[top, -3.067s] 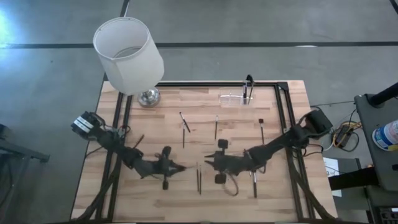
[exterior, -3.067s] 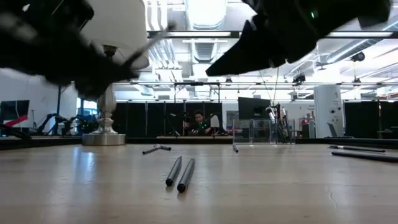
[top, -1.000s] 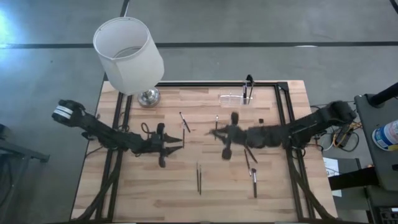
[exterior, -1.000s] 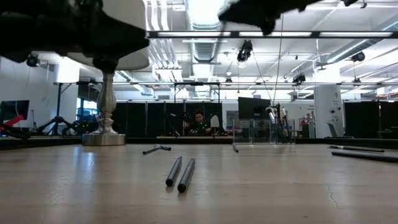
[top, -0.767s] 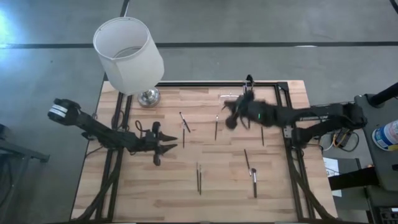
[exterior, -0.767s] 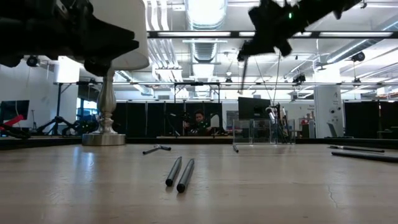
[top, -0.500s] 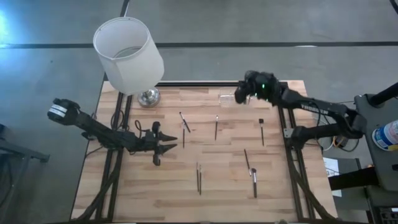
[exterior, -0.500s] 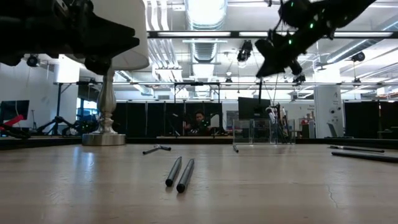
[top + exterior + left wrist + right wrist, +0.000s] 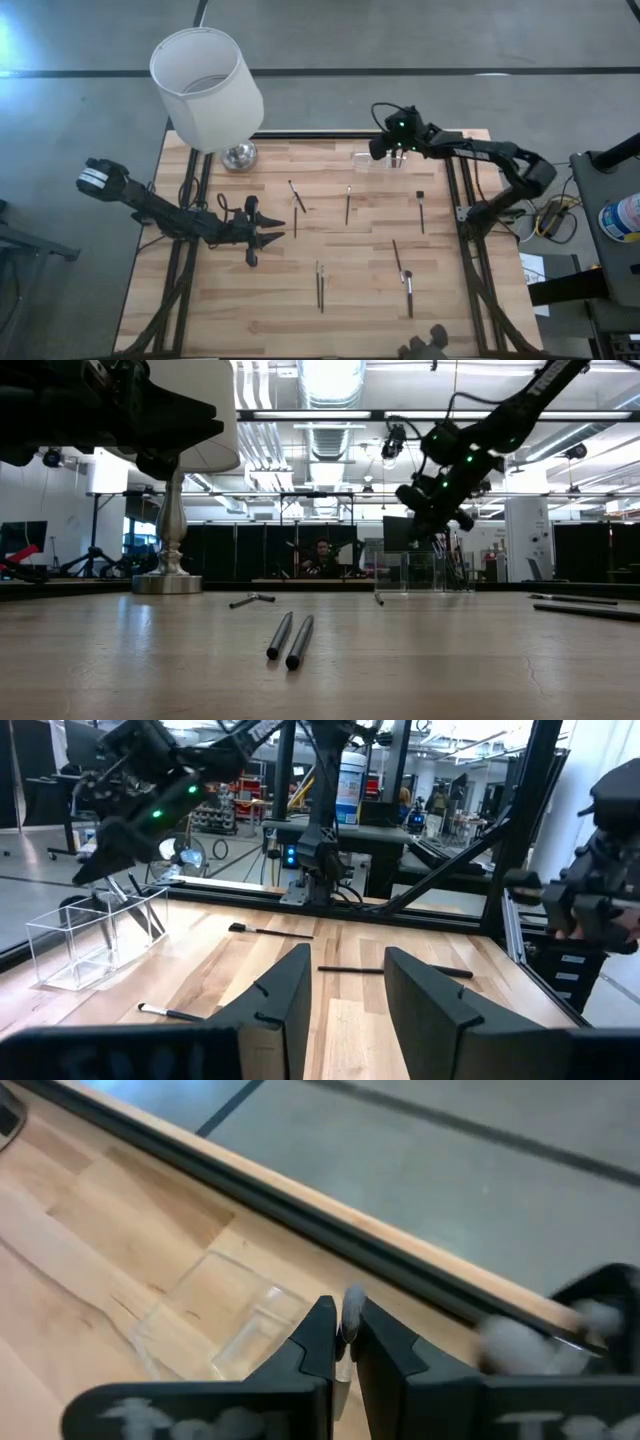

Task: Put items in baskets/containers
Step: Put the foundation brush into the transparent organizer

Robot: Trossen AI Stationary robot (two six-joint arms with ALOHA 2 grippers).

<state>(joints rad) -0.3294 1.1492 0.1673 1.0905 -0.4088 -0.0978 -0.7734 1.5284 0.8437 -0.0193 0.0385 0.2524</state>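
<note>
My right gripper (image 9: 343,1342) is clamped on a thin stick (image 9: 352,1308), hanging over the clear holder (image 9: 215,1330) at the table's far edge. I think it's centred; if not, it tips outside. Left gripper (image 9: 338,988) waits half-open.

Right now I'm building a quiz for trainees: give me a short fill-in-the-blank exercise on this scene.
1. The right tool is shut on a thin ____ above the clear holder.
2. The left tool hovers with its fingers ____ and nothing between them.
3. The clear holder stands at the table's far edge, to the right of the white ____.

Missing words: stick; open; lamp
</note>
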